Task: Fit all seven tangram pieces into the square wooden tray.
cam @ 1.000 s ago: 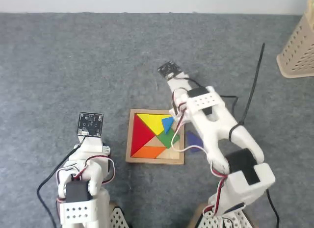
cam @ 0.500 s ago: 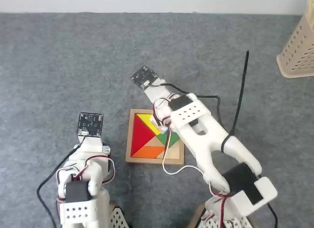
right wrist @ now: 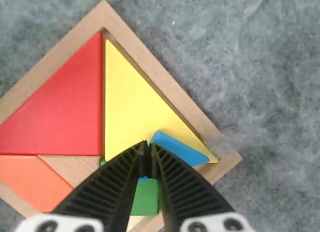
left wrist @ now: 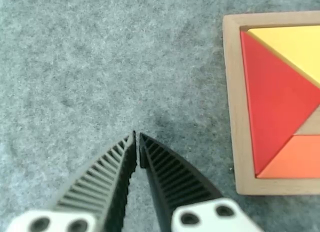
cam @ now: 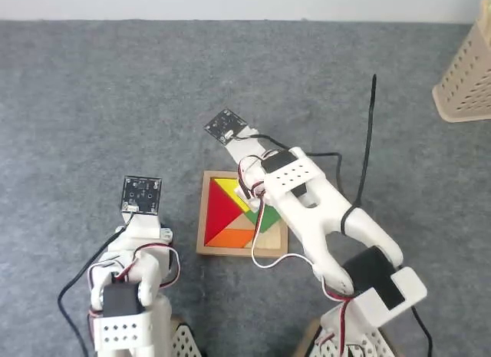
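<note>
Overhead, the high view shows the square wooden tray (cam: 202,215) flat on a grey mat (cam: 115,88), with a red piece (cam: 221,211), a yellow piece (cam: 232,190), an orange piece (cam: 230,238) and a green piece (cam: 270,216) lying inside it. The right arm (cam: 307,203) leans over the tray's right half and covers that part. The left arm (cam: 130,280) stands apart to the tray's left. A pale slotted basket (cam: 468,73) sits at the far right edge. From the left wrist view, the left gripper (left wrist: 136,137) hangs over bare mat beside the tray. Its ribbed fingers are drawn together to a hairline gap and carry nothing. The tray's rim, the red, yellow and orange pieces and a patch of uncovered wood show at one side. From the right wrist view, the right gripper (right wrist: 148,144) is above the tray with its fingers pressed nearly together. Their tips meet the corner of a blue piece (right wrist: 180,148), which rests tilted over the yellow piece's edge against the tray's rim. The tips do not pinch the blue piece. The green piece lies beneath the fingers, and the red and orange pieces lie flat beside the yellow one.
</note>
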Controlling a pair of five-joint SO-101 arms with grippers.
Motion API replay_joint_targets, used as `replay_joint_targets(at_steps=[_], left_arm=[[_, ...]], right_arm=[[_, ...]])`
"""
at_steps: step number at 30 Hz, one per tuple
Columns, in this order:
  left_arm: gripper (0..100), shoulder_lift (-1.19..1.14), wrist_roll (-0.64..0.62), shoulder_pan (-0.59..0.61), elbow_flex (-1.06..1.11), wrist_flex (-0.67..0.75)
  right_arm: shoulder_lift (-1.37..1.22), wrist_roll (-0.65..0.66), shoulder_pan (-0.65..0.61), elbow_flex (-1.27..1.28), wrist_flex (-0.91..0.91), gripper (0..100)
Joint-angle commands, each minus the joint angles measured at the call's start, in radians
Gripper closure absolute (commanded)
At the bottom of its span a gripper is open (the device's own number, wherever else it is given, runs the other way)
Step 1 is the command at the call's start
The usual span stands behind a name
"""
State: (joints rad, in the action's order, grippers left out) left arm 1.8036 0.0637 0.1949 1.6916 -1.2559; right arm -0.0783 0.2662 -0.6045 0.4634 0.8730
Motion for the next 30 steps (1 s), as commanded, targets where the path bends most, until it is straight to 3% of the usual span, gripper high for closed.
replay_joint_targets(at_steps=[1, 30], left_arm=[[99, 0.020, 0.005, 0.000, -0.007, -0.008], [99, 0.020, 0.005, 0.000, -0.007, -0.008]], right_arm=[[-0.001, 0.023, -0.005, -0.021, -0.004, 99.2], [0.004, 0.221, 0.071, 0.003, 0.073, 99.2]])
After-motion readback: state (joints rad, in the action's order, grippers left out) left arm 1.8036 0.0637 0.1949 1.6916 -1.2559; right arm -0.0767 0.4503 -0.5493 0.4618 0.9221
